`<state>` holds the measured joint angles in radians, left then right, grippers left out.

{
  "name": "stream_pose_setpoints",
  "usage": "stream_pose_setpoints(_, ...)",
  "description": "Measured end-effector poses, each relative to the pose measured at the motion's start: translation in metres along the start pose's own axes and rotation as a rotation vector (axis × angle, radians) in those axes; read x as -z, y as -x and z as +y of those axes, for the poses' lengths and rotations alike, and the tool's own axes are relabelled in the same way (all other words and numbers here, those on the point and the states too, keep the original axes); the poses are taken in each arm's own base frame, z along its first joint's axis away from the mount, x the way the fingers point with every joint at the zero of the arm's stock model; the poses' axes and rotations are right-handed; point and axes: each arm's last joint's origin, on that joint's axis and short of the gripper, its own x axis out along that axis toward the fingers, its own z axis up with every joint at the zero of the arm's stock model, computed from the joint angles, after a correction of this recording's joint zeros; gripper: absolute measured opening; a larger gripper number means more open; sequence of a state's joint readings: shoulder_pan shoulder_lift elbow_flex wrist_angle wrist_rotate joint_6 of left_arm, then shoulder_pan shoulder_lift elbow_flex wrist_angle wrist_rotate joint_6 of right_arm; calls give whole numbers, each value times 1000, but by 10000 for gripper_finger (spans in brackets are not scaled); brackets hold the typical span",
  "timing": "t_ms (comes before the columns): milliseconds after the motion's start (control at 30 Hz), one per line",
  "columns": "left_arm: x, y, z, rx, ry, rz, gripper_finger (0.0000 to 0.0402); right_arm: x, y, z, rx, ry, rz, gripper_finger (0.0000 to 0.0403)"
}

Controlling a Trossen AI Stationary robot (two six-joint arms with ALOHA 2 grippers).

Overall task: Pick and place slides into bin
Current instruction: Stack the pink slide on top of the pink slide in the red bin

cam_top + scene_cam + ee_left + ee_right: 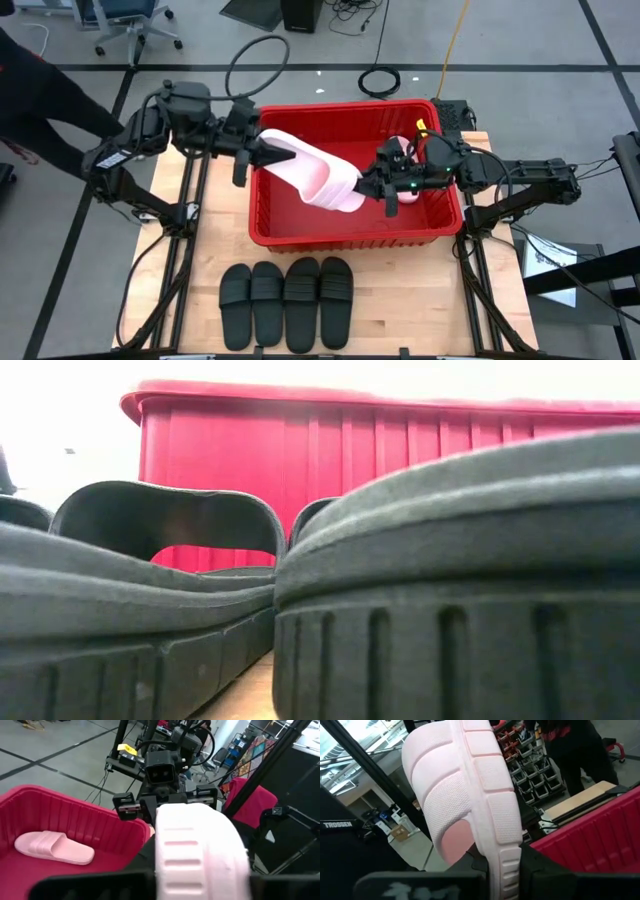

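A pale pink slide hangs on edge over the red bin, stretched between my two grippers. My left gripper is shut on its left end and my right gripper is shut on its right end, the one with the strap. A second pink slide lies flat on the bin floor, partly under the right arm in the high view. Several black slides lie sole down, side by side, on the table in front of the bin; they fill the low view. My left gripper pinches the rounded sole end of the pink slide between its two fingers. It comes nearly level from the table's left, and the slide is clear of the bin floor. My right gripper pinches the ribbed side edge of the sole at the strap end between its two fingers. It comes level from the table's right. The slide stands on edge and reaches away from the fingers toward the left arm.
The bin's thick rim and sloping walls are below both grippers. Bare wooden table lies to the right of the black slides. A person's dark sleeve shows beyond the table's left side.
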<state>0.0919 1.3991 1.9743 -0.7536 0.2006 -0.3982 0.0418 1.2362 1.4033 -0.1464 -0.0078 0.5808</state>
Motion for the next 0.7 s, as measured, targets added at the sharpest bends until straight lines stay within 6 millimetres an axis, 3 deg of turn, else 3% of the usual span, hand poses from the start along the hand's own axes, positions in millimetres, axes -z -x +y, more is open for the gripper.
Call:
stream_pose_setpoints(167,-2,6,1,-13,-1,-17,42,-1,0,0,0,-8,-12,54)
stream_pose_setpoints(433,-2,8,0,5,2,-14,44,-2,1,1,-14,-10,-5,52)
stream_pose_setpoints(700,-3,13,-2,47,-118,-10,43,-3,1,5,-114,-58,24,64)
